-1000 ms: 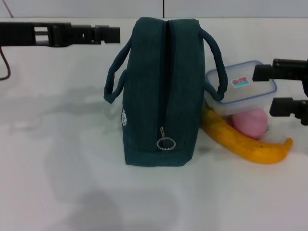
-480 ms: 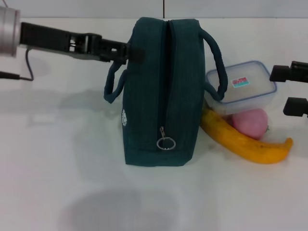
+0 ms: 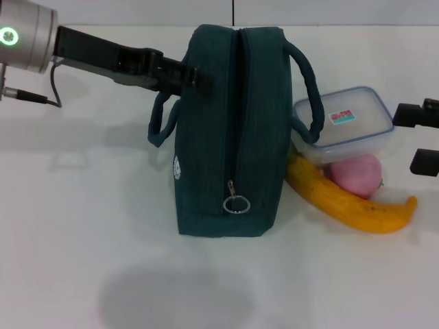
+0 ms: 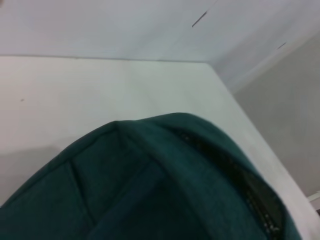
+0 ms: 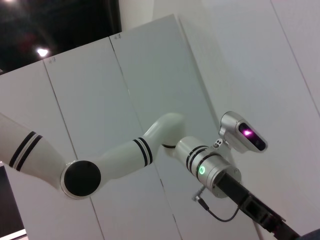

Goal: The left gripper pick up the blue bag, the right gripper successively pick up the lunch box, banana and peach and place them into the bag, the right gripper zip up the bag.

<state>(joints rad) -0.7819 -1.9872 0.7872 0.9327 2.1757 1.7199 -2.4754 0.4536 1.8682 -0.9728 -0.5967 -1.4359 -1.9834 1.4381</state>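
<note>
Up at the blue bag, upright mid-surface, left gripper reaches the near handle for lifting; its jaws can't be read. Right gripper waits spread beside the lunch box.

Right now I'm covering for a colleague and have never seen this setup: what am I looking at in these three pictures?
A two-armed robot at a white table. One picture looks down from its head; the others come from cameras on each wrist. The left gripper reaches the upper side of the upright blue bag, which fills the lower part of the left wrist view. The right gripper waits open at the edge, holding nothing. Beside the bag lie a lunch box, a banana and a peach. The right wrist camera shows only the other arm.
</note>
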